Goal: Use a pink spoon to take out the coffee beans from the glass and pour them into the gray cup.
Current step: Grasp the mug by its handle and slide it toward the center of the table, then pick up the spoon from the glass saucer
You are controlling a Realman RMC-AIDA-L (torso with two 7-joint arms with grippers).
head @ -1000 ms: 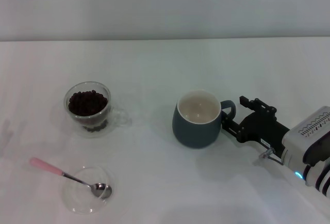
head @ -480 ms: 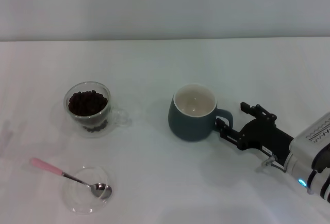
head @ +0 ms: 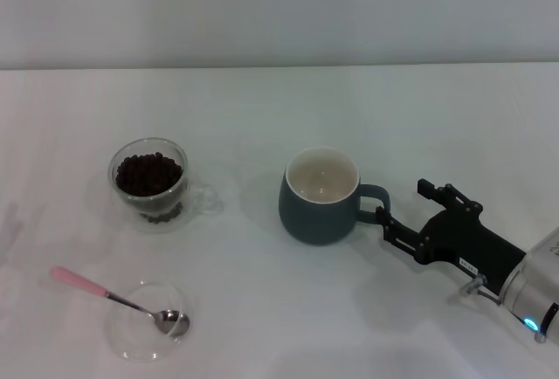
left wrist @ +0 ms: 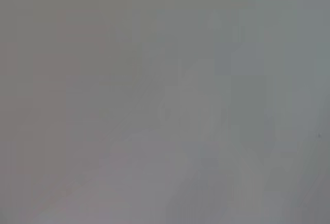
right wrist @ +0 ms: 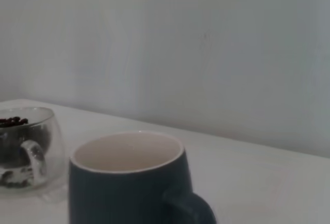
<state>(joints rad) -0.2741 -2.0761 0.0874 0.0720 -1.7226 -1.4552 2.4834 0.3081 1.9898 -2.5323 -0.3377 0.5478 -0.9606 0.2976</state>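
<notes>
Standing near the centre of the head frame, slightly right of the middle, the gray cup (head: 320, 196) rests upright on the white table (head: 279, 117), its cream interior bare and its loop handle turned toward the right side of the frame. The right gripper (head: 403, 210) lies at the lower right of the frame, low over the table. Its two black fingers are spread apart: one fingertip (head: 383, 217) sits just beside the cup handle, the other lies farther up the frame, and neither clasps the handle. The gripper is released and holds nothing.

The glass (head: 150, 182) stands at the left of the frame, well apart from the cup, upright, with its clear handle toward the right. The coffee beans (head: 148, 173) fill it in a dark heap nearly to the rim.

A shallow clear dish (head: 145, 320) sits at the lower left of the frame. The pink spoon (head: 116, 297) rests with its metal bowl inside the dish and its pink handle projecting over the rim toward the left edge of the frame.

The right wrist view shows the cup (right wrist: 131, 180) close in the lower centre and the glass (right wrist: 28, 149) at the lower left.

The left gripper does not show in any view; the left wrist view shows only a uniform gray blur.
</notes>
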